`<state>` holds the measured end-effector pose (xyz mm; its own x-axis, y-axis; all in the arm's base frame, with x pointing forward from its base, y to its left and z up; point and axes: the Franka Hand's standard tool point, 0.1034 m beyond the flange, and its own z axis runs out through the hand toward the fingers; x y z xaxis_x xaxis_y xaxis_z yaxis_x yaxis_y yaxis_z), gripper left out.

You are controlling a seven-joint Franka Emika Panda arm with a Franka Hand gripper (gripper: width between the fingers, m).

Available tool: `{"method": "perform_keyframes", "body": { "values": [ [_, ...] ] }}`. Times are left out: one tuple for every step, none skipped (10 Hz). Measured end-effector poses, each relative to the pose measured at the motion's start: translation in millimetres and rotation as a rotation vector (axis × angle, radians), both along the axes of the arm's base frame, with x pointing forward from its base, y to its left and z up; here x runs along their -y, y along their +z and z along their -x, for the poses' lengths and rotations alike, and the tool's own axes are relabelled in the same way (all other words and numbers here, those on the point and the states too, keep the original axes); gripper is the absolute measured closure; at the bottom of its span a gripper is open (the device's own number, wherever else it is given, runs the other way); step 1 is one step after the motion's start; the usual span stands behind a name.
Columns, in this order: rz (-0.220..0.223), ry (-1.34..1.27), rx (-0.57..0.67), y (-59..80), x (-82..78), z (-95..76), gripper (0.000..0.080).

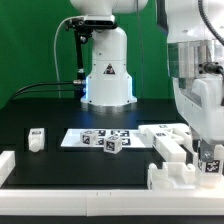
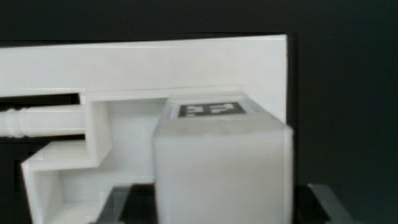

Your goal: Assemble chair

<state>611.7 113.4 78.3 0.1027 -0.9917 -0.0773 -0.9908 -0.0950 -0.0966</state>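
You see the black desk carrying the marker board near its middle, and the white chair parts are gathered at the exterior view's right, under the arm. In the wrist view the tool pinches a white tagged block; its dark fingers press on both sides of it, over a flat white panel. A small white piece lies alone, well apart, at the exterior view's left.
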Motion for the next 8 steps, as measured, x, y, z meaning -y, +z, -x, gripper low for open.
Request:
{"method": "perform_keyframes", "body": {
  "values": [
    [0.016, 0.199, 0.017, 0.3, -8.1, 1.3, 0.043],
    [0.023, 0.359, 0.033, 0.7, -9.1, 1.9, 0.025],
    [0.031, 0.443, 0.039, -0.2, -7.3, 2.5, 0.025],
    [0.035, 0.484, 0.042, -0.4, -7.1, 2.6, 0.017],
    [0.044, 0.572, 0.05, -0.5, -6.7, 2.5, 0.0156],
    [0.049, 0.621, 0.054, -0.5, -6.4, 2.5, 0.0156],
    [0.075, 0.769, 0.068, -0.3, -6.3, 1.5, 0.0151],
    [0.132, 0.996, 0.11, -0.9, -13.5, -0.4, 0.015]
  ]
}}
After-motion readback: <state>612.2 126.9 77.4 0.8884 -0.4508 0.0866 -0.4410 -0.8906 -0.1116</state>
